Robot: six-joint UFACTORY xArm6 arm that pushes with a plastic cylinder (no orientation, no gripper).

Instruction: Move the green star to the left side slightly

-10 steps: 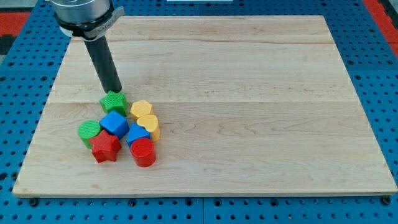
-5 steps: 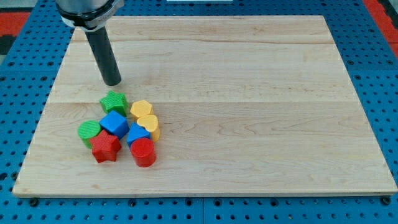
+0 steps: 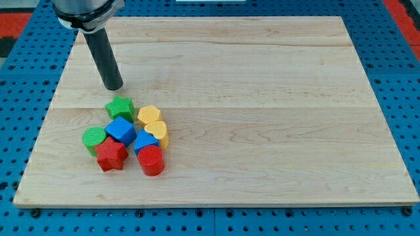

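Observation:
The green star (image 3: 121,107) sits at the top of a cluster of blocks on the left part of the wooden board (image 3: 262,98). It touches the blue cube (image 3: 121,130) below it, and the yellow hexagon (image 3: 149,115) is just to its right. My tip (image 3: 115,87) is on the board above the green star, slightly to its left, with a small gap between them.
Below the star lie a green cylinder (image 3: 94,138), a red star (image 3: 111,155), a second blue block (image 3: 144,141), a red cylinder (image 3: 151,160) and a yellow heart (image 3: 157,132). The board's left edge is near the cluster.
My tip has moved back and a little left, away from the green star. The blocks have not moved.

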